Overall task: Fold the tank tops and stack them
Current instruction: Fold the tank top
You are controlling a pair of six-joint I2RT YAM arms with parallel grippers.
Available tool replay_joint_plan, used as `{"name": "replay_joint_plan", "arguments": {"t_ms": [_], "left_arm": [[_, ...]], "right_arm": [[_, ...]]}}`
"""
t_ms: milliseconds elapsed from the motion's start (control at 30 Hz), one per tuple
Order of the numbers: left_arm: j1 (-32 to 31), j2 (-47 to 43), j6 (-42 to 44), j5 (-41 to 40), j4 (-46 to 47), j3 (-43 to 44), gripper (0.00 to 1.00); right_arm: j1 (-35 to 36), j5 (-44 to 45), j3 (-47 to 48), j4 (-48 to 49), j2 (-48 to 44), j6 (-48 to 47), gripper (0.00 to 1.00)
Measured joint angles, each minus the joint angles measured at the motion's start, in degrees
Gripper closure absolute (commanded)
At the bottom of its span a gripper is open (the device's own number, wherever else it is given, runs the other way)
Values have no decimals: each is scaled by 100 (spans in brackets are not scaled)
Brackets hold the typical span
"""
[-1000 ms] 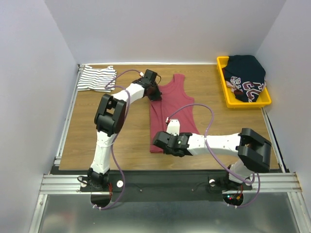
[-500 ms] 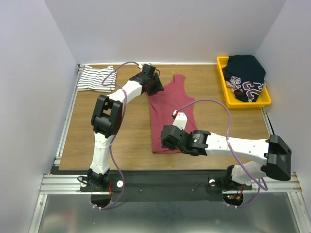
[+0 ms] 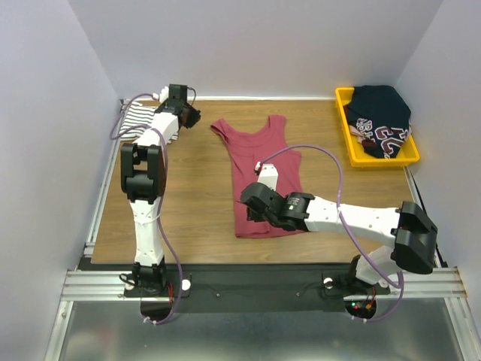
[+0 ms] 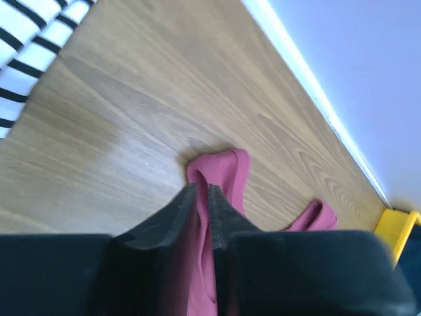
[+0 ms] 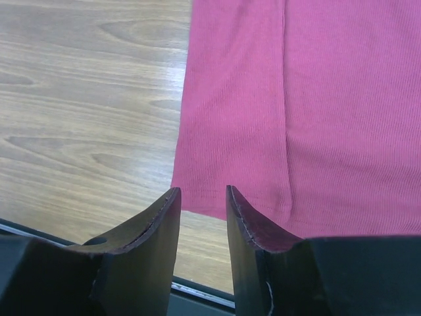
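Nearest you, your right gripper (image 5: 202,192) hovers over the near left corner of the plain maroon red cloth tank top (image 3: 259,173). Its fingers stand apart with nothing between them. The maroon top lies spread on the brown wooden table (image 3: 195,195), hem toward you and shoulder straps toward the far wall, the left strap splayed out to the left. Farther back on the left, your left gripper (image 4: 203,189) points at that strap. Only a thin slit shows between its fingers, and they pinch nothing. Just beside it, the white tank top with thin dark stripes (image 3: 143,120) lies folded flat in the far left corner. At the far right, a yellow plastic bin (image 3: 343,131) holds a dark navy printed garment (image 3: 383,113).
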Motion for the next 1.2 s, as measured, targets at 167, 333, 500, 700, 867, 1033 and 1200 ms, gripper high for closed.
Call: {"name": "replay_joint_plan", "arguments": {"t_ms": [167, 333, 500, 700, 867, 1033, 1200], "left_arm": [[20, 691, -214, 181, -9, 37, 83], [20, 1287, -304, 461, 35, 535, 75], [20, 1309, -317, 560, 76, 535, 75], [15, 1449, -334, 841, 396, 599, 75], [-15, 1473, -380, 1141, 782, 520, 76], [-87, 1482, -387, 1425, 1121, 520, 77], [-203, 1528, -407, 1646, 1360, 562, 77]], "right_arm": [[-98, -120, 0, 87, 17, -195, 61], [-133, -208, 0, 190, 17, -289, 61], [-133, -278, 0, 223, 24, -313, 61], [-133, -326, 0, 280, 28, -356, 61], [-136, -330, 0, 302, 57, -361, 62], [-136, -330, 0, 304, 70, -361, 62], [-136, -330, 0, 304, 72, -361, 62]]}}
